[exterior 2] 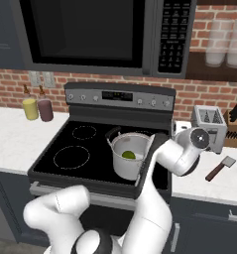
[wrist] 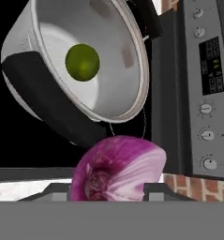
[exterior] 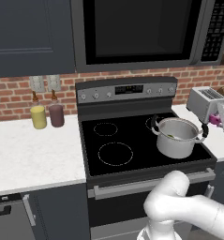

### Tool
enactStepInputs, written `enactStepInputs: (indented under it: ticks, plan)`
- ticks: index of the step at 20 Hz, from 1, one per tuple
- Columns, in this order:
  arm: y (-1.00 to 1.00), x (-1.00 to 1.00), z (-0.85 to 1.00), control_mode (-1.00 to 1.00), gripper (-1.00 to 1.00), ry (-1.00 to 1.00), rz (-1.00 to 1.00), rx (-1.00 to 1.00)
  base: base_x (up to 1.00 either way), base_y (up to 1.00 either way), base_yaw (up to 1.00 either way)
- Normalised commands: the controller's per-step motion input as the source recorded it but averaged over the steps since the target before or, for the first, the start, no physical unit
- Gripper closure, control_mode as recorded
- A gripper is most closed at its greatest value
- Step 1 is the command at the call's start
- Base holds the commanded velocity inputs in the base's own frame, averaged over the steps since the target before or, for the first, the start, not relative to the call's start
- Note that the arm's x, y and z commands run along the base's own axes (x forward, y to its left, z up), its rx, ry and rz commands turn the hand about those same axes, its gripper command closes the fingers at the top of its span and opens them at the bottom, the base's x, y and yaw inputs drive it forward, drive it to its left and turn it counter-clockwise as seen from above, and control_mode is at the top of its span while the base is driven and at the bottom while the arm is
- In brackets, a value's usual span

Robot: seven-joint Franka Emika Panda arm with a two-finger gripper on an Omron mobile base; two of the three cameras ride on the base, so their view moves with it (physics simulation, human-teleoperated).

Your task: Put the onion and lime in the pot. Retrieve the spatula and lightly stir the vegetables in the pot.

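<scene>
One item, the lime (wrist: 82,62), is in the pot (wrist: 125,101) — your gripper (wrist: 114,187) grips the onion (wrist: 117,168), so carry it over the rim.

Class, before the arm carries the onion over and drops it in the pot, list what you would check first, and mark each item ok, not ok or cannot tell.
1. Onion held in the gripper: ok, it sits between the fingertips.
2. Lime already in the pot: ok.
3. Pot upright on the stove, mouth unobstructed: ok.
4. Onion above the pot mouth: not ok, it is off to the toaster side.
5. Spatula reachable on the counter: ok.
6. Grip firmness: cannot tell.
</scene>
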Motion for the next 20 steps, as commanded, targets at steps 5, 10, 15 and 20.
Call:
enactStepInputs:
  ticks: [5,10,15,20]
  plan:
    - [0.74,-0.32,0.87,-1.0,1.0,0.25,0.02,-0.01,0.0,0.0,0.0]
    - [0.66,-0.02,0.33,-1.0,1.0,0.3,0.0,-0.09,0.0,0.0,0.0]
    - [0.43,0.0,-0.05,-1.0,1.0,0.06,0.0,-0.09,0.0,0.0,0.0]
    - [0.24,0.07,-0.24,-1.0,1.0,0.13,0.0,-0.09,0.0,0.0,0.0]
